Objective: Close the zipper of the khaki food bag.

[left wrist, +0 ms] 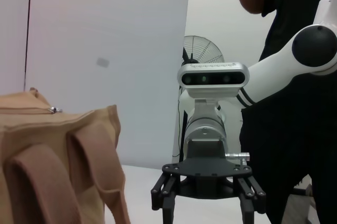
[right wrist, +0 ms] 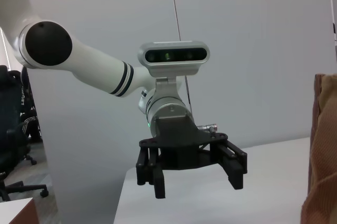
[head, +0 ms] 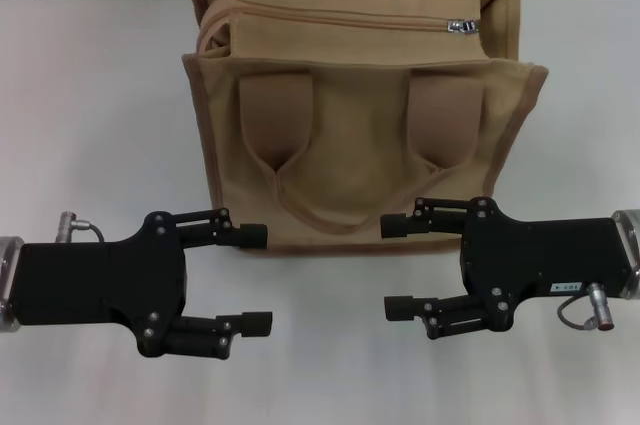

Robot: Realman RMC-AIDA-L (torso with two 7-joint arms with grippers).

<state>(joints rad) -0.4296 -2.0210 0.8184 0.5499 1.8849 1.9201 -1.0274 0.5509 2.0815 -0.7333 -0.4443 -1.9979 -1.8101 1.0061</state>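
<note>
Bag (head: 360, 115) is standing at 12 o'clock, slider (head: 461, 26) sitting at zipper's (head: 340, 17) right end; closed or open is unclear. Left gripper (head: 262, 279) and right gripper (head: 392, 267) are hovering gaping, empty.

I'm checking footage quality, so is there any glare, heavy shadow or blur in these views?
Head view: even light, soft shadows under both open grippers, left gripper and right gripper; khaki bag sharp. Left wrist view: bright wall, the near bag slightly soft. Right wrist view: evenly lit, no glare.

Nothing legible appears anywhere. The right gripper (head: 396, 267) carries a small white label (head: 567, 288) on its black housing, but its print is too small to read. The khaki food bag (head: 360, 125) bears no lettering.
</note>
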